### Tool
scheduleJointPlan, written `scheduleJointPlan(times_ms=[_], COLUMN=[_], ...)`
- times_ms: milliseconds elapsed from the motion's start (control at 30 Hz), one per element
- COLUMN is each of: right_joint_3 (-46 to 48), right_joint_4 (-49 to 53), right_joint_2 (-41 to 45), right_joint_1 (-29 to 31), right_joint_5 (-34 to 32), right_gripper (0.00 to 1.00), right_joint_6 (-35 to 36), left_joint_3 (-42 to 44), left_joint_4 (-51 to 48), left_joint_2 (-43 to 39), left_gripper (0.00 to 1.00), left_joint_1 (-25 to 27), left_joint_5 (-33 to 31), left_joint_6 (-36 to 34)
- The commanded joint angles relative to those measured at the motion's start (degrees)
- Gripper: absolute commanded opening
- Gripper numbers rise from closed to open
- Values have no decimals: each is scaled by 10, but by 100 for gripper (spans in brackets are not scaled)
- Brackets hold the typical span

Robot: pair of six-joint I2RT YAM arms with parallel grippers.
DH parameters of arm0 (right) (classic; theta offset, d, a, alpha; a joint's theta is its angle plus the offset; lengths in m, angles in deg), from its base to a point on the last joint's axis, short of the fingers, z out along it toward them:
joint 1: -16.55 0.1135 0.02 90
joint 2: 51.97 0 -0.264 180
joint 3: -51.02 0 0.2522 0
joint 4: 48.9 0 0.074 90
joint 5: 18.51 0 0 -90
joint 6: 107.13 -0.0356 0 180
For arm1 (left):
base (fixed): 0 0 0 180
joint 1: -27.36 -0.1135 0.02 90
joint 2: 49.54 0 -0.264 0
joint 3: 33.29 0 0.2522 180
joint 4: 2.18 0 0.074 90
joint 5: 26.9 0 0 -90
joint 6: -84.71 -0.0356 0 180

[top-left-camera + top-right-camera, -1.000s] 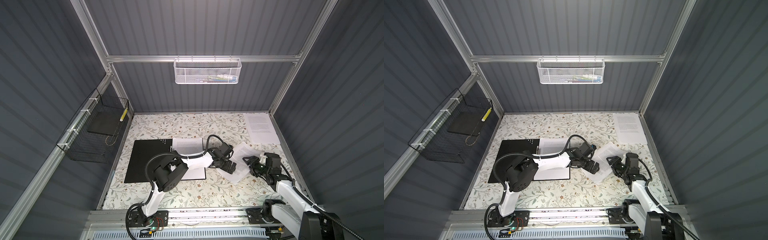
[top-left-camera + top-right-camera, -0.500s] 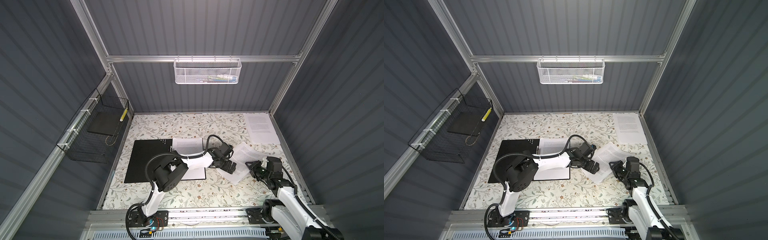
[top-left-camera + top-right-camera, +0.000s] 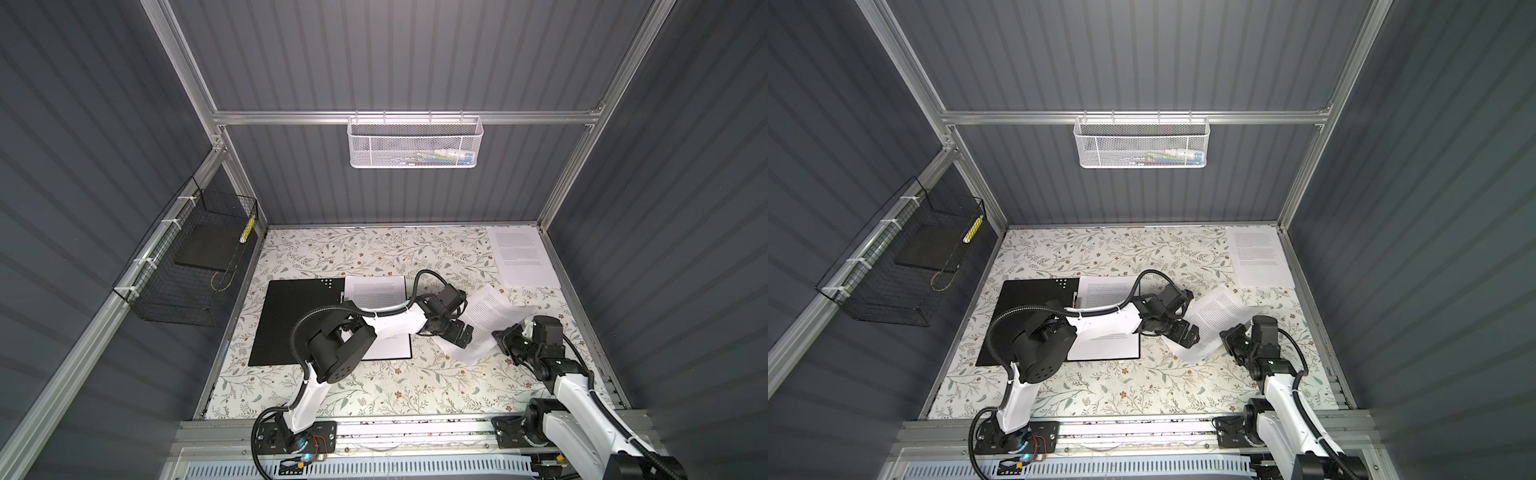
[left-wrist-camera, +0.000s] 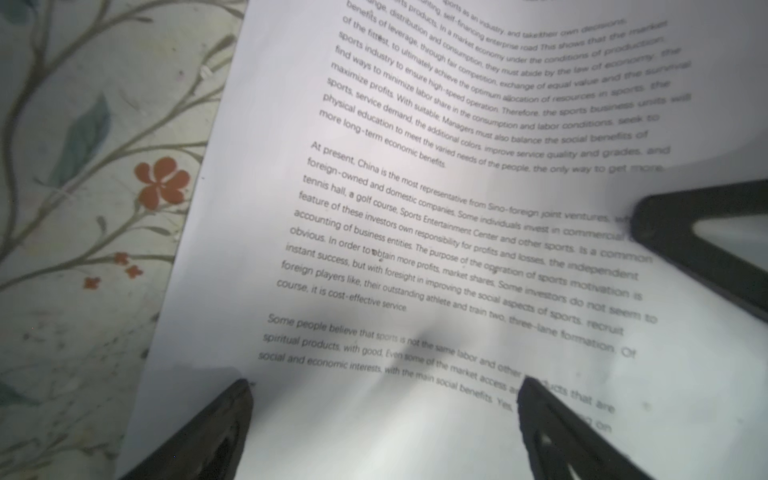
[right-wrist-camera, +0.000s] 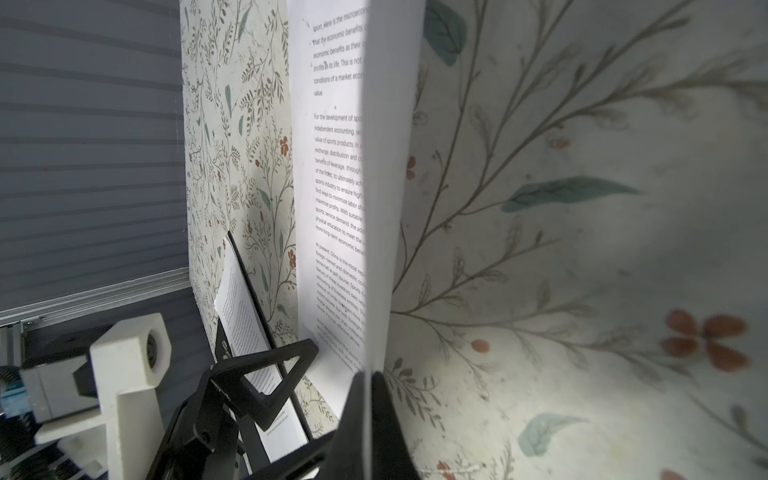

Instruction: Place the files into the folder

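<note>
The folder (image 3: 303,320) lies open at the table's left centre, black inside up, with one printed sheet (image 3: 376,291) on its right half. A second of the files (image 3: 484,320) lies slanted right of it, its near edge curled up. My right gripper (image 3: 505,337) is shut on that raised edge; in the right wrist view the paper (image 5: 332,174) runs between the closed fingertips (image 5: 376,399). My left gripper (image 3: 461,334) stands open over the same sheet (image 4: 415,216), fingertips (image 4: 536,399) wide apart on the paper. A third sheet (image 3: 519,257) lies flat at the back right.
A white mesh basket (image 3: 415,143) hangs on the back wall. A black wire basket (image 3: 195,266) with a dark slab hangs on the left wall. The floral table cover (image 3: 374,382) shows bare along the front. The right wall frame (image 3: 582,316) runs close to my right arm.
My right gripper has closed on the slanted sheet's near edge, and that edge now curls up. The right arm shifted slightly. The left arm stayed where it was, open.
</note>
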State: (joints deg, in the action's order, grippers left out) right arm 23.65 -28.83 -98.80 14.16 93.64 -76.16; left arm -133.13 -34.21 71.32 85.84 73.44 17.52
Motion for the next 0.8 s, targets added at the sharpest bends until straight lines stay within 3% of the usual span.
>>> scheduleJointPlan(times_ms=[0, 133, 233, 333, 467, 633, 767], right_joint_3=[-16, -49, -77, -107, -154, -216, -285], right_joint_4=[32, 70, 100, 126, 157, 211, 233], right_joint_2=[9, 25, 37, 38, 23, -6, -55], right_joint_1=[3, 3, 3, 3, 5, 23, 72], right_joint_5=[-6, -10, -14, -18, -23, -79, -126], right_gripper=[0, 0, 0, 0, 0, 0, 0], right_joint_6=[26, 58, 88, 117, 158, 195, 218], left_joint_3=[-25, 14, 80, 128, 159, 227, 309], left_joint_4=[-24, 61, 120, 122, 39, -46, -66], left_joint_2=[-34, -125, -200, -269, -353, -479, -598], left_gripper=[100, 100, 100, 100, 100, 100, 100], left_joint_1=[3, 3, 3, 3, 3, 3, 3], left_joint_5=[52, 73, 49, -19, -121, -247, -336], left_joint_6=[4, 20, 25, 7, -31, -71, -104])
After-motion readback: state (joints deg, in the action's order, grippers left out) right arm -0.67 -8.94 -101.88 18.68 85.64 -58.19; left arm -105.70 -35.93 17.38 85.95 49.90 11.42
